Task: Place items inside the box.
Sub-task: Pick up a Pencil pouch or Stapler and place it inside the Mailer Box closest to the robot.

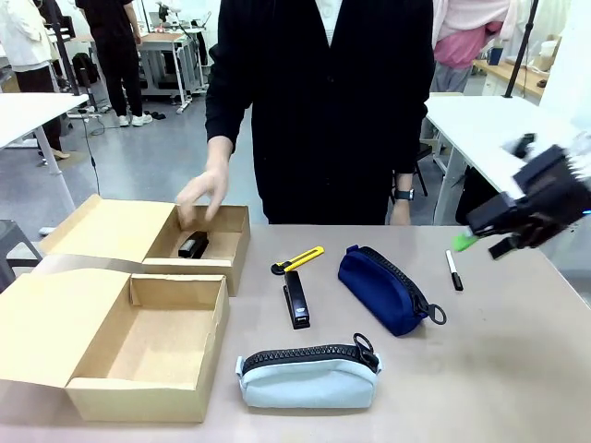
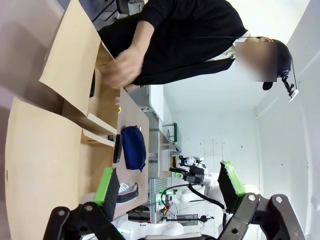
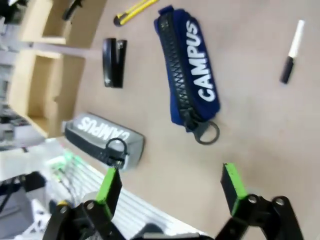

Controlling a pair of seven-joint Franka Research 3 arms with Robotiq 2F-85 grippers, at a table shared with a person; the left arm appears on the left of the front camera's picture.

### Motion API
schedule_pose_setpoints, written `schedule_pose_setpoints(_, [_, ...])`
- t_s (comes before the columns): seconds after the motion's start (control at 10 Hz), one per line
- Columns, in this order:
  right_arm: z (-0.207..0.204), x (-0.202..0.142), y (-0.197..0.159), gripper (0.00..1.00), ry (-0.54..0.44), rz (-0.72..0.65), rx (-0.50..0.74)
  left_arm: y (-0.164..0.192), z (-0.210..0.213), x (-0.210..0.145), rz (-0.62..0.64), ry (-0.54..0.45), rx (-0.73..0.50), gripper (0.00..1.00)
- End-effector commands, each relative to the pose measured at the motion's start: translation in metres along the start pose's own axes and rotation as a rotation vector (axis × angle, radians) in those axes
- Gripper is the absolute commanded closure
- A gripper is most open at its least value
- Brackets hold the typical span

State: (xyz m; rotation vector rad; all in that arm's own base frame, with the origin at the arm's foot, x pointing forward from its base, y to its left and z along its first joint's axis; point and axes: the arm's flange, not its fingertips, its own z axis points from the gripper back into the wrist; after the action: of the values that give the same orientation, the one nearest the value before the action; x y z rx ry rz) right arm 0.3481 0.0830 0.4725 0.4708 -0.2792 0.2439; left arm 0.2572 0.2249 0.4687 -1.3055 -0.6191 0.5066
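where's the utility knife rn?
Front view: the utility knife lies mid-table, between the far box and the navy pouch, just beyond the loose stapler.

Lab or test bay, not a home: open grey floor [image 1: 138, 175], plain white worktables [image 1: 32, 109] spaced around, metal-frame equipment bench [image 1: 171, 51] at the back, loose black cable [image 1: 92, 148] trailing on the floor.

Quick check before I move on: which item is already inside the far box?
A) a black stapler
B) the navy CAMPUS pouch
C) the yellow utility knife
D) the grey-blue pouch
A: a black stapler lies in the far box just below the person's hand, while the navy pouch, the utility knife and the grey-blue pouch lie out on the table.
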Motion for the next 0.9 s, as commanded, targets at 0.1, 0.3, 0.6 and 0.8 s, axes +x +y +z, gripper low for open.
schedule_pose_setpoints(0.1, [-0.047, 0.03, 0.023, 0.0, 0.012, 0.047, -0.121, -0.001, 0.001, -0.001, -0.021, -0.006, -0.021, 0.0])
schedule_pose_setpoints(0.3, [-0.096, 0.051, 0.038, 0.0, -0.022, 0.1, -0.218, -0.001, 0.001, -0.001, -0.021, -0.006, -0.021, 0.0])
schedule_pose_setpoints(0.6, [-0.152, 0.085, 0.035, 0.0, -0.039, 0.116, -0.272, -0.001, 0.001, -0.001, -0.021, -0.006, -0.021, 0.0])
schedule_pose_setpoints(0.8, [-0.179, 0.086, 0.034, 0.0, -0.007, 0.146, -0.284, -0.001, 0.001, -0.001, -0.021, -0.006, -0.021, 0.0])
